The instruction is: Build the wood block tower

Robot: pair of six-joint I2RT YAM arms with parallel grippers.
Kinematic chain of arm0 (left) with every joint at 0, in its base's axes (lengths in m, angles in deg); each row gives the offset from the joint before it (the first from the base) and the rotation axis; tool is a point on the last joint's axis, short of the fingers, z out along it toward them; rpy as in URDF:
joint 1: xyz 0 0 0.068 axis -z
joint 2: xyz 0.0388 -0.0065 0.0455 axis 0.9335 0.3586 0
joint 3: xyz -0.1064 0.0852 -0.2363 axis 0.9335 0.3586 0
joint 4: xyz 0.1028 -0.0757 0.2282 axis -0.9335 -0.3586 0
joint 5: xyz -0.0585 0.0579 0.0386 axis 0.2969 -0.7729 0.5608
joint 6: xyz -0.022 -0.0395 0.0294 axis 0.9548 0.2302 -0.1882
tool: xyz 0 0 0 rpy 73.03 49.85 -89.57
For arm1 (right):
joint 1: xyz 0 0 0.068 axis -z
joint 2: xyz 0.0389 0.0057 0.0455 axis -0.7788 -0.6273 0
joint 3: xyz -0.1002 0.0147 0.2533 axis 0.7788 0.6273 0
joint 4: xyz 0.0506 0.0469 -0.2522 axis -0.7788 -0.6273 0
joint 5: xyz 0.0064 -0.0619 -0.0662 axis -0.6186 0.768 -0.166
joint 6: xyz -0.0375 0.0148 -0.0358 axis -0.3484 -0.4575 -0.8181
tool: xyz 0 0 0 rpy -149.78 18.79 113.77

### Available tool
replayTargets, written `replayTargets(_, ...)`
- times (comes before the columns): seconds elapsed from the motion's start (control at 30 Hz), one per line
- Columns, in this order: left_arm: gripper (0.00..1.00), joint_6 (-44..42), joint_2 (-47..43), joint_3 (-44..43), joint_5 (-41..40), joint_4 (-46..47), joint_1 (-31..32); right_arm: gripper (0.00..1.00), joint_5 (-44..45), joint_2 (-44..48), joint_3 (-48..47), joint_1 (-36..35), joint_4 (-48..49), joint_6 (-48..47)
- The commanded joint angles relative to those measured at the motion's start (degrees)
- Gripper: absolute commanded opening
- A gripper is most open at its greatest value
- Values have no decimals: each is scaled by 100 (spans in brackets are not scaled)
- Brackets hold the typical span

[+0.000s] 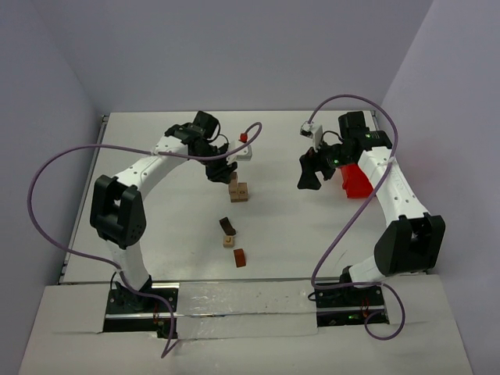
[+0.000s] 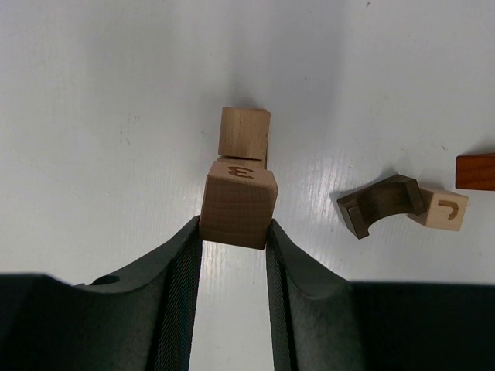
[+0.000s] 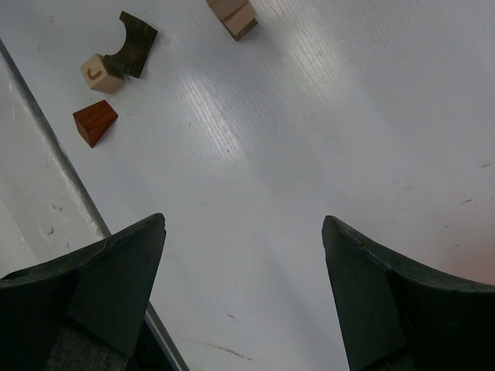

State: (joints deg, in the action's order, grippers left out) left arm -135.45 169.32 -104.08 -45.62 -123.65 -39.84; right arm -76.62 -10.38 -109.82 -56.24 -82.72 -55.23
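My left gripper point(image 2: 234, 232) is shut on a light tan cube point(image 2: 238, 202) with a burnt letter on top. It holds the cube right beside another tan block point(image 2: 244, 133) with a darker piece under it; I cannot tell whether they touch. In the top view this gripper point(image 1: 224, 172) is at the small stack point(image 1: 239, 192). A dark brown arch point(image 2: 381, 205), a tan J cube point(image 2: 447, 210) and a reddish-brown block point(image 2: 475, 171) lie apart on the table. My right gripper point(image 3: 244, 224) is open and empty above bare table, well right of the blocks point(image 1: 308, 173).
A red plastic bin point(image 1: 356, 180) stands at the right behind the right gripper. A small white part with a red knob point(image 1: 244, 148) is fixed to my left arm's wrist. The loose arch point(image 1: 227, 226), J cube point(image 1: 228, 241) and reddish block point(image 1: 240, 257) lie nearer the arm bases.
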Motion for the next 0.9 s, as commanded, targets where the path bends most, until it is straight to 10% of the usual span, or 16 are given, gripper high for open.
replayTargets(0.0, 7, 219, 97, -370, 119, -108, 7, 89, -16, -47, -269, 35, 135, 34)
replayTargets(0.87, 25, 483, 547, -321, -348, 113, 126, 89, -43, -128, -296, 35, 126, 25)
